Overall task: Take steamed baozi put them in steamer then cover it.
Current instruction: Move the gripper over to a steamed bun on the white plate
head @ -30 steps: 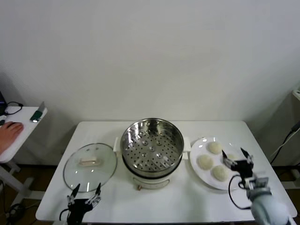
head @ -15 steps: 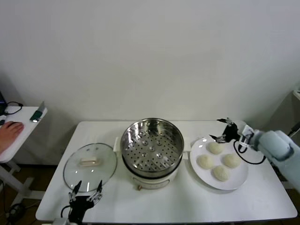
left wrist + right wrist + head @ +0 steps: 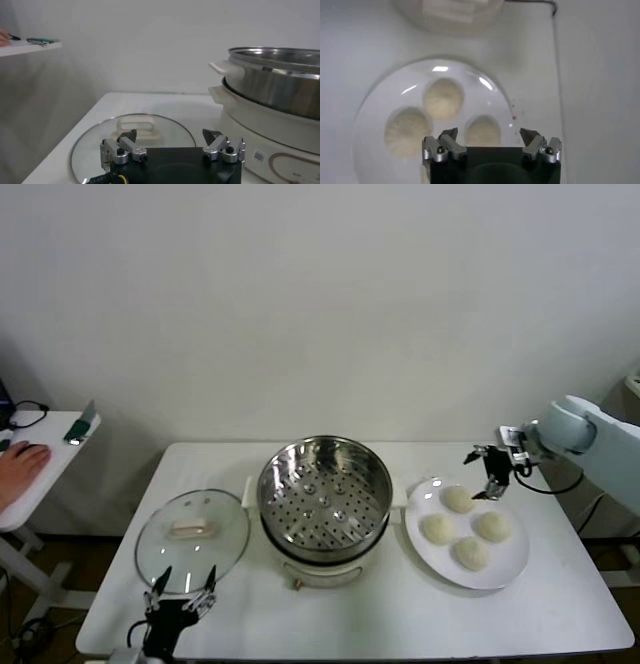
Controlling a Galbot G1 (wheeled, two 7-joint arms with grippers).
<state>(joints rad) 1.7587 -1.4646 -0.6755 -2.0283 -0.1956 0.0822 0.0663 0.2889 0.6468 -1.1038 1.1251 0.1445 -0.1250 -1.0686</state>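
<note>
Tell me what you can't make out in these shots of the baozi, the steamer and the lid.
- Fourth baozi: the right wrist view shows three; the right pincer body covers the plate's near part.
- Steamer inside: the left wrist view sees only its outer wall, cut by the edge.
- Lid near edge: behind the left pincer.
- Left arm: cut by the head view's bottom edge.

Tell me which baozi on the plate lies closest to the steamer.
The baozi at the plate's left edge; the other three lie farther from the steamer.

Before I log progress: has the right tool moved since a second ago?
Yes. The right tool has swung from over the white plate's right side to its far edge, beyond the steamed baozi, jaws open.
</note>
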